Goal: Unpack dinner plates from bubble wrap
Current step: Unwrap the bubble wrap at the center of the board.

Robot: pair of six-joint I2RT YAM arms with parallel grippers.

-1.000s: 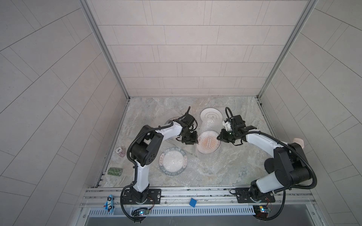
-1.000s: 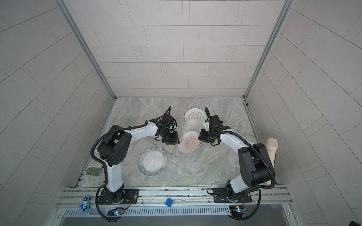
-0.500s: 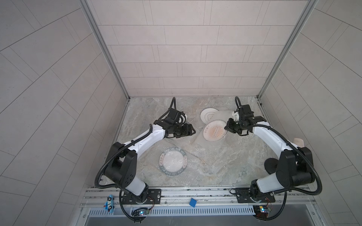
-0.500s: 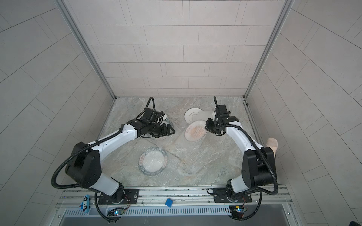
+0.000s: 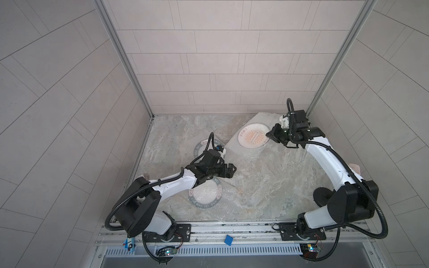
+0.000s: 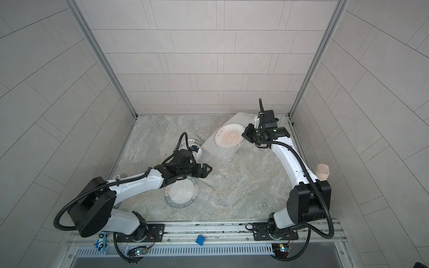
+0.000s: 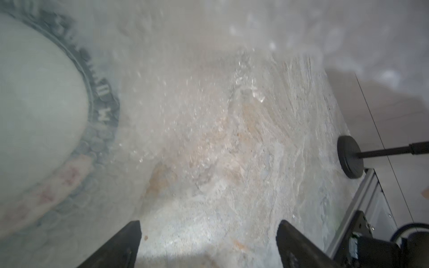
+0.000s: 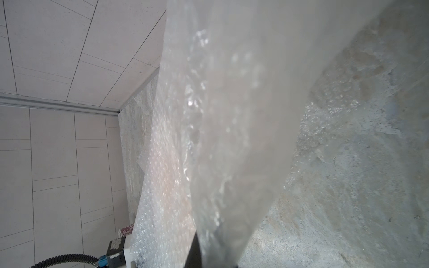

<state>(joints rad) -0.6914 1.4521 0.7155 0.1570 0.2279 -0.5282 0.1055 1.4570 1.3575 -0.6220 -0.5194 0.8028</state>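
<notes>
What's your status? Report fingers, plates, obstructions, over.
Left gripper fingers open, empty, beside near green-rimmed plate. Right gripper shut on bubble wrap at edge of orange sunburst plate. No obstruction seen.

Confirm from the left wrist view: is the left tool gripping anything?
No, the left tool is open, its fingers wide apart with nothing between them.

In the left wrist view, white letters go round the dark green rim of a plate [image 7: 34, 104]. One looks like an M (the others are too blurry). In both top views the plate writing is too small to read.
</notes>
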